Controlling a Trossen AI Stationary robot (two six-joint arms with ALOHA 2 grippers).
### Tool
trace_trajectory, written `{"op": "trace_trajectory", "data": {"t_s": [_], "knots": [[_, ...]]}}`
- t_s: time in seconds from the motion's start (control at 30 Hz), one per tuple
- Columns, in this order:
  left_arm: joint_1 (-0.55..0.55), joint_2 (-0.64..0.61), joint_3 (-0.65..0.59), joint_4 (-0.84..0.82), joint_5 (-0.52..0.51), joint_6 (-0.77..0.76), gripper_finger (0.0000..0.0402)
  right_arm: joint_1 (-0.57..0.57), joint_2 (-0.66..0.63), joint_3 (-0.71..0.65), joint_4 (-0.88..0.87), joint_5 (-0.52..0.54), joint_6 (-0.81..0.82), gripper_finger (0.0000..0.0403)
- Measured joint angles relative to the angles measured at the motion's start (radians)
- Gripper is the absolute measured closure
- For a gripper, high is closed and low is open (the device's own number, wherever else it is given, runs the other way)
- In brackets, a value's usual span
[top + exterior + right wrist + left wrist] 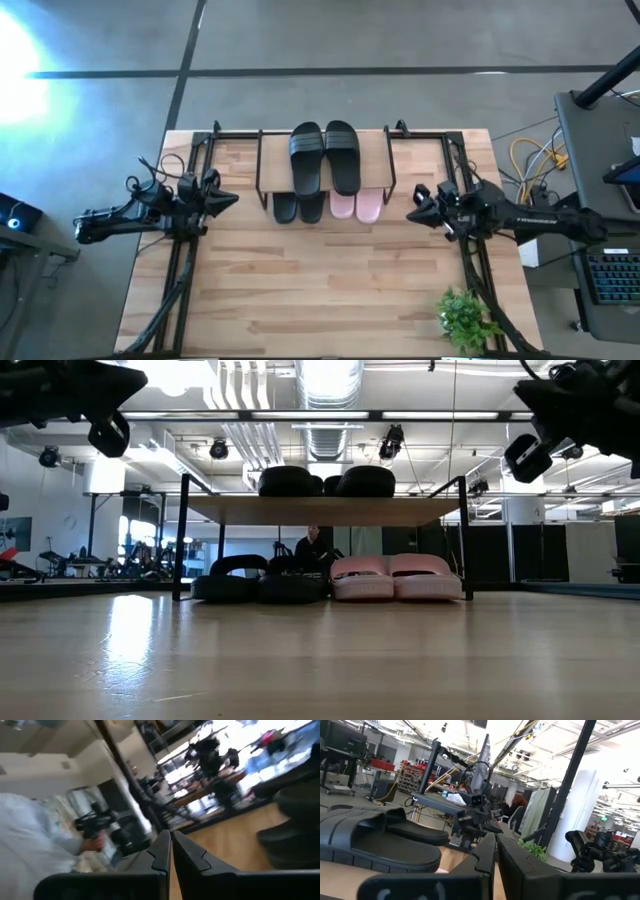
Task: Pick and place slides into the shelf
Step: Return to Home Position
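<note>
All 6 slides in. Top blk pair (325,158) sits on shelf (275,160); lower blk pair (298,207) + pink pair (356,206) underneath. L hand (232,199) & R hand (412,216) flank shelf above table (320,290), both pressed together, empty. Risk: a wide arm swing clips shelf, top pair slides off.

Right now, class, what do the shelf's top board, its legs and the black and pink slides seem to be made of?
Top board: looks like light wood, matte, by its pale grain. Legs: thin black metal rod, probably painted. Black slides: matte rubber or foam, likely moulded; no shine. Pink slides: seemingly the same, pale and dull.
</note>
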Motion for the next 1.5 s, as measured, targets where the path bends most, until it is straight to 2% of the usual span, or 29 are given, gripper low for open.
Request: {"op": "trace_trajectory", "data": {"t_s": [0.07, 0.1, 0.3, 0.4, 0.47, 0.7, 0.93, 1.03, 1.5], "knots": [[0.0, 0.003, 0.0, -0.001, -0.002, 0.0, 0.0398, 0.031, 0.0, 0.0, -0.001, 0.01, 0.027, 0.039], [0.0, 0.005, 0.0, -0.001, -0.004, 0.0, 0.0398, 0.053, 0.0, 0.0, 0.0, 0.049, 0.027, 0.039], [0.0, 0.015, 0.0, 0.0, -0.034, -0.003, 0.0398, 0.26, 0.024, 0.0, 0.0, 0.373, -0.086, 0.039], [0.0, 0.013, 0.0, -0.002, -0.04, -0.005, 0.0398, 0.327, 0.038, 0.0, -0.002, 0.445, -0.128, 0.039], [0.0, 0.013, 0.0, 0.001, -0.041, -0.007, 0.0398, 0.331, 0.039, 0.0, -0.005, 0.465, -0.138, 0.039], [0.004, 0.02, 0.0, -0.043, -0.046, -0.019, 0.0398, 0.257, 0.038, -0.001, -0.055, 0.458, -0.161, 0.039], [0.004, 0.02, 0.0, -0.098, -0.059, -0.026, 0.0398, 0.16, 0.029, -0.002, -0.091, 0.294, -0.147, 0.039], [0.004, 0.02, 0.0, -0.098, -0.077, -0.026, 0.0398, 0.118, 0.016, -0.002, -0.119, 0.26, -0.142, 0.039], [0.004, -0.005, -0.001, -0.1, -0.081, -0.023, 0.0398, 0.099, -0.138, -0.002, -0.281, 0.251, -0.104, 0.039]]}}
